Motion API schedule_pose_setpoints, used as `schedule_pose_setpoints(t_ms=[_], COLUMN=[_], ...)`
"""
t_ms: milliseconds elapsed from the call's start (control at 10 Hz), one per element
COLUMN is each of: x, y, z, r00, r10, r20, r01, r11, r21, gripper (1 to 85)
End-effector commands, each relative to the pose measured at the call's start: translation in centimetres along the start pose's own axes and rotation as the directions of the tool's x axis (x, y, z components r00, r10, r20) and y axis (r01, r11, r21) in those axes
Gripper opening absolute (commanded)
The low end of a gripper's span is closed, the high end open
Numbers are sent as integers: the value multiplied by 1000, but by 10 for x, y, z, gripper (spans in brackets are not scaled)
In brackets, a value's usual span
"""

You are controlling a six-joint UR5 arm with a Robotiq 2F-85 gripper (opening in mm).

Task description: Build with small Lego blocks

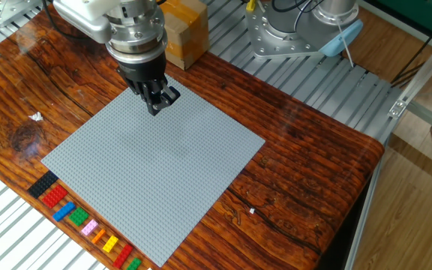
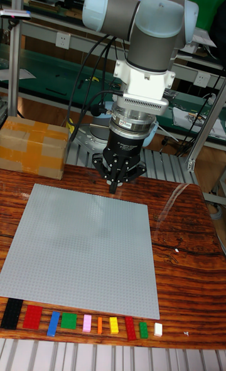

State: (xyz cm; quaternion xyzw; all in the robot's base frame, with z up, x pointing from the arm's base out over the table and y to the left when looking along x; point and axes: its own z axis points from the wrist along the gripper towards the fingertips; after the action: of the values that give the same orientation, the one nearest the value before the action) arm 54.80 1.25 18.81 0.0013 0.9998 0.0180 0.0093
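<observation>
Small Lego blocks (image 2: 81, 322) present: ten in the tall fixed view, arranged in one row on the table edge below the baseplate. Count by colour, left to right: one black (image 2: 11, 313), one red (image 2: 32, 317), one blue (image 2: 54, 323), one green (image 2: 69, 321), one pink (image 2: 87, 323), one orange (image 2: 99, 325), one yellow (image 2: 113, 325), a second red (image 2: 130, 327), a second green (image 2: 143, 329), one white (image 2: 158, 329). Totals: two red, two green, one of each other colour. In the fixed view the row (image 1: 81, 221) is partly cut off by the frame edge. Grey baseplates (image 2: 81, 252): one. Cardboard boxes (image 2: 34, 147): one. Robot arms (image 2: 141, 26): one, carrying one gripper (image 2: 113, 187).
</observation>
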Motion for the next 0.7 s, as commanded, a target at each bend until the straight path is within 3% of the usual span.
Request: schedule_pose_setpoints(t_ms=[0, 600], x=[-1, -4], y=[3, -5], z=[-1, 1], r00=[1000, 999], r10=[-6, -49], r20=[6, 17], r01=[6, 49], r11=[1000, 999], r21=[-13, 4], gripper=[10, 10])
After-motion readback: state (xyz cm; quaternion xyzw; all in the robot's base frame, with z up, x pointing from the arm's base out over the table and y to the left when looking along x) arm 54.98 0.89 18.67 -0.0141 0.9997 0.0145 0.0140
